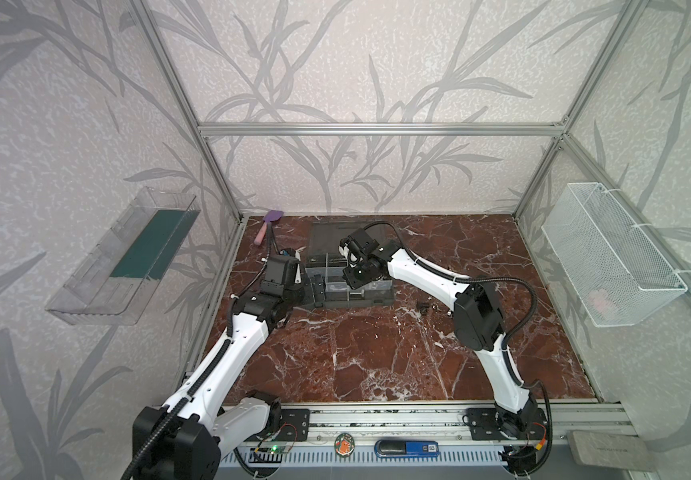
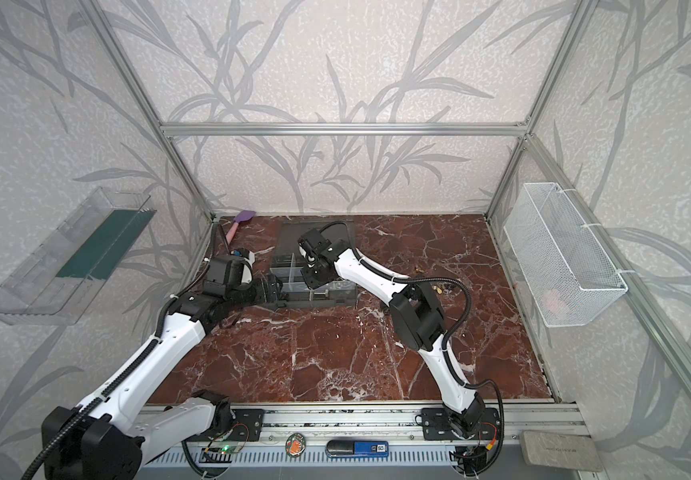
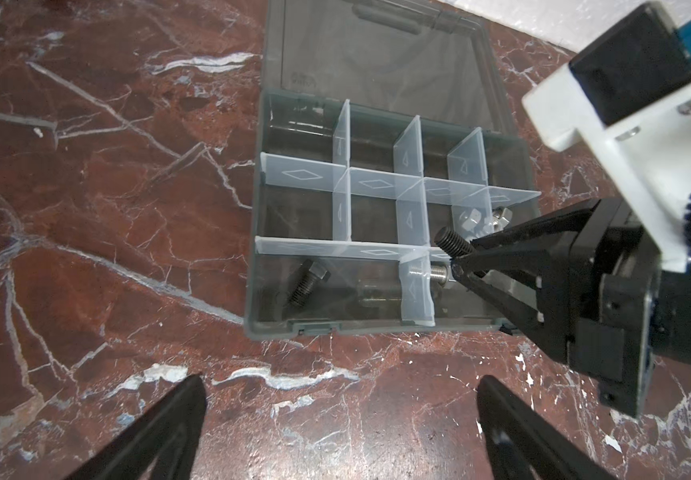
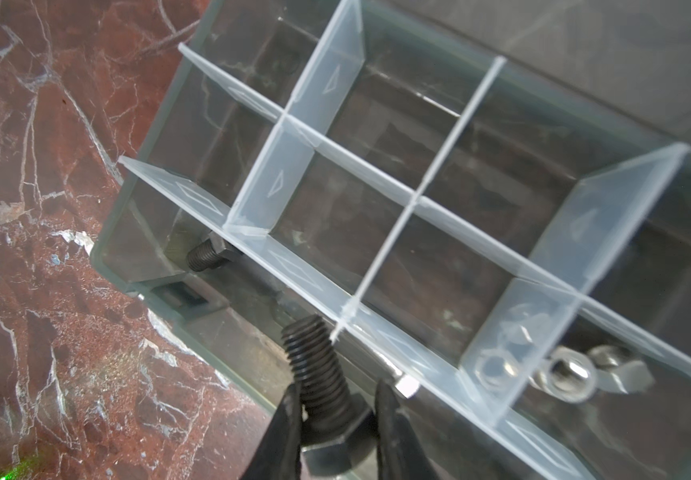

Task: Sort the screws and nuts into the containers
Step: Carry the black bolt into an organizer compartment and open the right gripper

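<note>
Black fingers (image 3: 177,419) of the left pincer (image 3: 340,378) stand spread wide and empty over the red marble desk (image 3: 86,208), just beside the dark grey organizer case (image 3: 335,328), whose lid lies open. One lying screw (image 3: 306,284) rests in the case's front left compartment. Further right, the right pincer (image 4: 337,399) is narrowed onto a black screw (image 4: 319,365), gripped by its hex head, with the threaded end pointing out over the clear dividers of the front row. Silver nuts (image 4: 564,374) lie in a compartment beyond. Loose fasteners (image 1: 422,307) sit on the desk to the case's right.
</note>
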Robot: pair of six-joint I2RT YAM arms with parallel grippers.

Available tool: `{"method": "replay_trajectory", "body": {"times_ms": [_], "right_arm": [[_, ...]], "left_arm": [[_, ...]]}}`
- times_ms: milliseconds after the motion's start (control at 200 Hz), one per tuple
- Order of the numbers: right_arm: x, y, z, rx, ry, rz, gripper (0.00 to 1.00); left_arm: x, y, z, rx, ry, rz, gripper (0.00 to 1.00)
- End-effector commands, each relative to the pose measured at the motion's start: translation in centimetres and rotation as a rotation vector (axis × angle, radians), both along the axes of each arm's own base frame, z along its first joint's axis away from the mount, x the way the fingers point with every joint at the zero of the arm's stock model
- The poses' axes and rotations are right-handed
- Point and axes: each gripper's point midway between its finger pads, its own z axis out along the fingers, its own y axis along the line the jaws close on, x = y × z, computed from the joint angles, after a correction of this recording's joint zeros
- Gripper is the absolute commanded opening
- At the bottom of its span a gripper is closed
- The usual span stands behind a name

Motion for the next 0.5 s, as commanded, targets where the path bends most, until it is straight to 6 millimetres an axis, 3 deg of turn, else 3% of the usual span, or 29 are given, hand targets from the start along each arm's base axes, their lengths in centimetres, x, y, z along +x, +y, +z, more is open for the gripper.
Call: {"method": "replay_trajectory", "body": {"times_ms": [0,155,370,495], "right_arm": [[-0.9,1.2,0.4,0.003,0.015,0.032,0.05],[-1.7,3.2,-0.7,-0.003,0.030,0.062,0.06],[-2.6,4.5,-2.3,-0.028,0.057,0.086,0.12],[-2.8,4.7,-2.4,-0.029,0.061,0.089,0.23]], "left_arm": [[0.3,0.3,1.1,-0.049,-0.039,0.025,0.99],[0.4,0.9,1.7,-0.084,-0.065,0.053,0.99],[0.3,1.2,1.9,-0.083,-0.075,0.061,0.99],[0.3,1.2,2.0,-0.083,-0.076,0.062,0.99]]}}
